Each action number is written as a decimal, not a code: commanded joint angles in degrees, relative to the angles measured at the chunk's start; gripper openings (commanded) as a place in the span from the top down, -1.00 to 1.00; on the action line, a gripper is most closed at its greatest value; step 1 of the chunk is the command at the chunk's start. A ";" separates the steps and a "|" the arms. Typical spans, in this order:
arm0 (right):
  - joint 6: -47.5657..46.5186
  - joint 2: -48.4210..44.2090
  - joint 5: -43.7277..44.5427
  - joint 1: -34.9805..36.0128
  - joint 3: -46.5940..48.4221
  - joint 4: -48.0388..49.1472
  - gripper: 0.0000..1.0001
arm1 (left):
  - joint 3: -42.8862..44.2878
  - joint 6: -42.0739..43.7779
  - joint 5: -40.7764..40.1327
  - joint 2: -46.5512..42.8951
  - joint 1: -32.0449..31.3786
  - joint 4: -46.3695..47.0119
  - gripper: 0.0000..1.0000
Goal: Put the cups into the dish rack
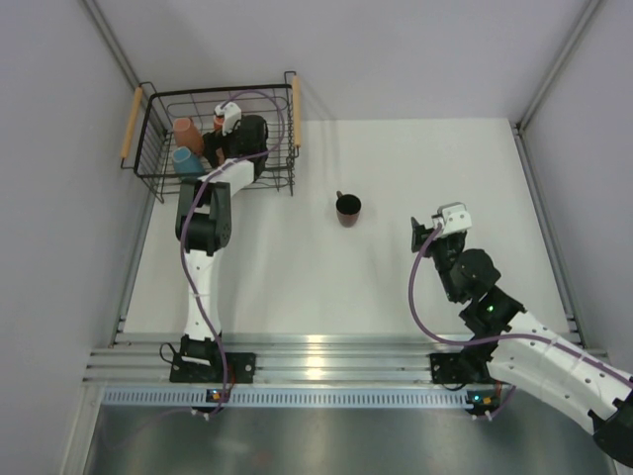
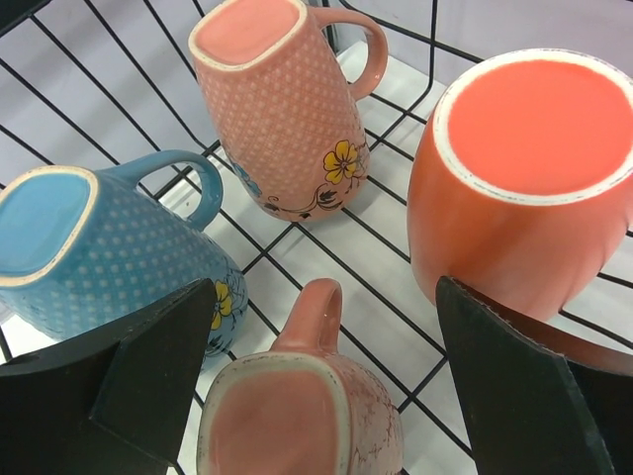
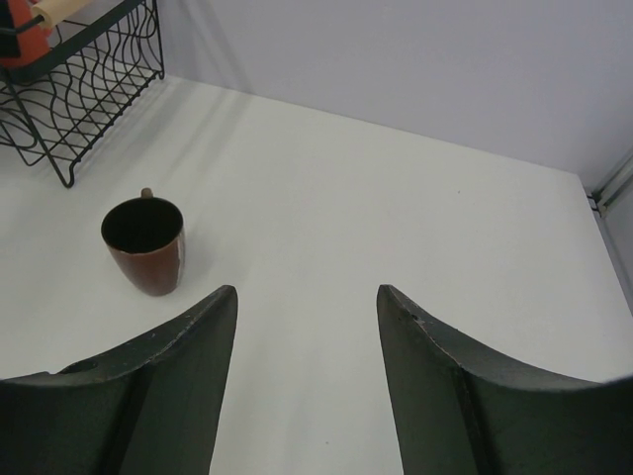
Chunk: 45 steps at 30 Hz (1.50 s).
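Over on the far left of the white table (image 1: 297,287) the dish rack (image 1: 279,176) is sitting against the back corner, its wooden handles running along its two sides. The left arm is reaching into it, and the left gripper (image 2: 324,287) is hanging released, jaws spread wide and clasping nothing. Beneath it four cups are lying on the wire floor with their bases turned up. The blue mug (image 2: 109,247) is resting furthest left, just by the left finger. A salmon-pink mug with a yellow flower (image 2: 282,109) is standing beyond it. A second pink mug (image 2: 297,416) is sitting between the open fingers, handle pointing away. The orange mug (image 2: 514,188) is leaning at the right, just behind the right finger. Further right, out on the bare table and well apart from the rack, the dark brown mug (image 1: 348,207) is standing upright, mouth up. Rightmost, the right gripper (image 3: 307,297) is hovering over the tabletop, jaws parted and holding nothing, with that dark mug ahead to its left.
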 commanded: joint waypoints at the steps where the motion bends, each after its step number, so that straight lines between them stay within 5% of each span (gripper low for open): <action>1: 0.82 -0.15 -0.82 -0.91 0.22 1.39 -0.19 | -0.15 -0.74 -0.54 -5.24 -0.35 1.97 -0.98; 20: 1.52 -1.29 -0.99 -1.17 0.92 -0.27 -0.20 | -4.71 0.32 -3.28 -22.37 -3.51 5.30 -0.98; 28: 1.53 -1.82 -0.29 -1.35 4.43 -5.80 -0.20 | -10.69 1.11 20.17 -37.83 -7.19 4.62 -0.98; 37: 3.54 -1.12 1.03 -1.52 8.03 -10.90 -0.22 | -13.58 -6.27 50.66 -48.21 -7.47 -11.38 -0.98; 45: 7.84 8.01 -0.90 -3.01 14.88 -16.35 -0.24 | -25.44 -11.10 58.96 -57.61 -7.47 -15.26 -0.97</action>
